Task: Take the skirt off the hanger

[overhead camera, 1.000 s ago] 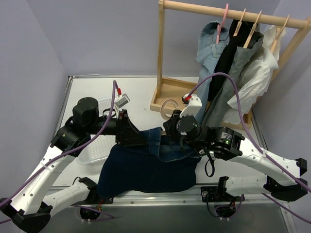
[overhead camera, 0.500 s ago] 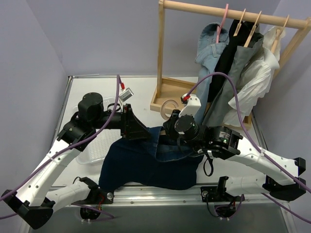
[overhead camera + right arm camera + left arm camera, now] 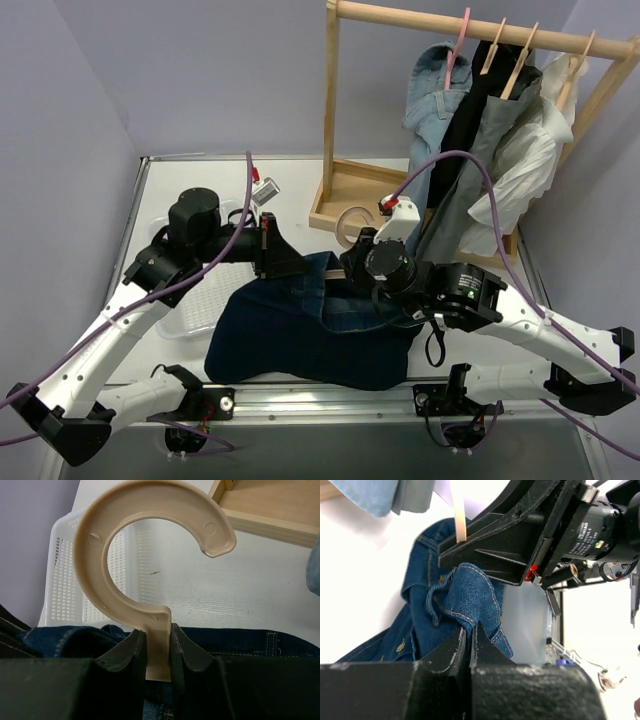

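Note:
A dark-blue denim skirt hangs from my grippers above the table in front of both arm bases, still on its pale hanger. Only the hanger's hook and a strip of its bar show from above. In the right wrist view my right gripper is shut on the stem of the hanger, with the skirt's waistband behind it. My left gripper is shut on a bunched fold of the skirt at its upper left edge. From above, the left gripper sits just left of the right gripper.
A white perforated basket sits under the left arm. A wooden rack stands at the back right, its base tray close to the hook. It holds a light-blue denim garment, a long grey garment and a white blouse.
My left gripper has moved right toward the hanger and closed on a fold of the skirt. The skirt's left edge has bunched and lifted. The right gripper still holds the hanger.

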